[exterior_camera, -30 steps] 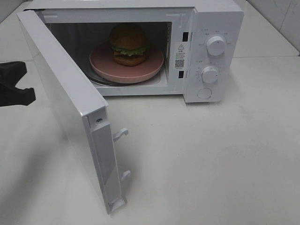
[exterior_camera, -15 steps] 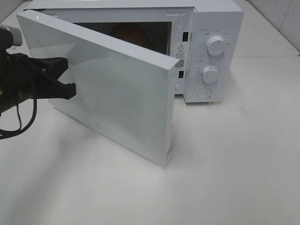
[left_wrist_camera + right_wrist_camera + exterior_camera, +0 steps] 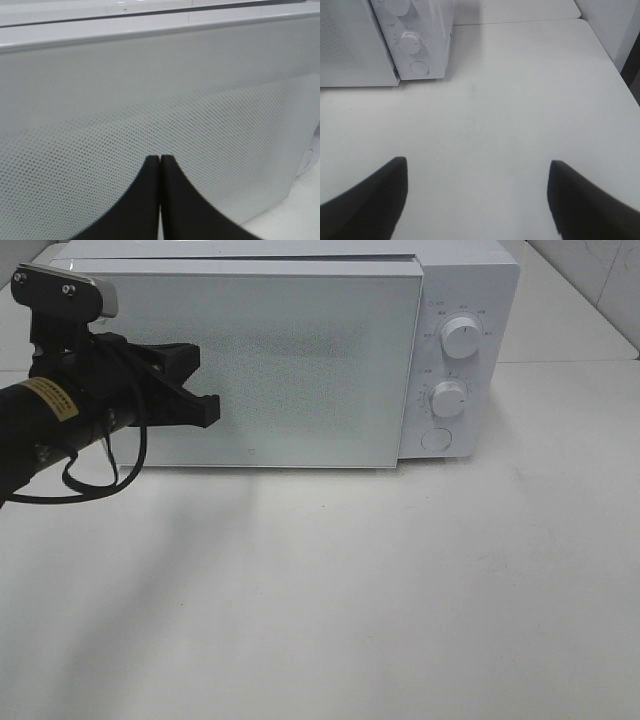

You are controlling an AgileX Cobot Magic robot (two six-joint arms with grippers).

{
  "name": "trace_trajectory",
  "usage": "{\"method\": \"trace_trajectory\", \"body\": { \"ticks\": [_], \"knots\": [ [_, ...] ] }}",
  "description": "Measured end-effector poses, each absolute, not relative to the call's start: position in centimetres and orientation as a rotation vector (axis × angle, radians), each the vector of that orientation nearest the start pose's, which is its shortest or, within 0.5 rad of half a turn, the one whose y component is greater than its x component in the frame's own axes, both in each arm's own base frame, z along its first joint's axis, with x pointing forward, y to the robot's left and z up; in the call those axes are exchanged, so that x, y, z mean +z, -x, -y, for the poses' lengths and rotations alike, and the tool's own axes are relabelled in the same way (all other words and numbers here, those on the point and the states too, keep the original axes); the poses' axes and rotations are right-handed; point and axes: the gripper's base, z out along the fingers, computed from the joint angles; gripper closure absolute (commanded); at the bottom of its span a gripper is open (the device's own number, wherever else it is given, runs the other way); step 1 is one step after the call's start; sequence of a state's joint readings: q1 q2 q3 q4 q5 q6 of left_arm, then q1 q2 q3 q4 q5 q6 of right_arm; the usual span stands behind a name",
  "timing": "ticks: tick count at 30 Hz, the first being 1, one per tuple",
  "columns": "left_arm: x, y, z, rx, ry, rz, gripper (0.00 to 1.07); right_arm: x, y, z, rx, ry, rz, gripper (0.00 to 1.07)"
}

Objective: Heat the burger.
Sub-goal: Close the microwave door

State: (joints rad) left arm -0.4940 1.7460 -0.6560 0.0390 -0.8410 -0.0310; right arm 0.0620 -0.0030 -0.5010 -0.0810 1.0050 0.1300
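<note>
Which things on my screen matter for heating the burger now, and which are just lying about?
For the job:
microwave door, closed or nearly so
upper dial, lower dial, round button
left end effector, shut, at the door
burger: out of sight

Just there:
table
right end effector, open above the table

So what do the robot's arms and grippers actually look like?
The left arm is black, with a yellow label, a looping black cable and a pale camera box. Both the left gripper and right gripper have black, curved, tapering fingers.
</note>
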Motion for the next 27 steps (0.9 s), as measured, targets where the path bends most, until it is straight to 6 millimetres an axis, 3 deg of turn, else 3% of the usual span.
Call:
{"method": "trace_trajectory", "body": {
  "ticks": [13,27],
  "knots": [
    [18.8,-32.6,19.6,-0.418,-0.475,-1.681,1.07,28.2,0.3,0.6,0.029,-0.069,-1.981,0.34],
    [18.3,-34.2,23.7,-0.446,-0.615,-1.669,1.07,28.2,0.3,0.6,0.029,-0.069,-1.981,0.34]
  ]
}}
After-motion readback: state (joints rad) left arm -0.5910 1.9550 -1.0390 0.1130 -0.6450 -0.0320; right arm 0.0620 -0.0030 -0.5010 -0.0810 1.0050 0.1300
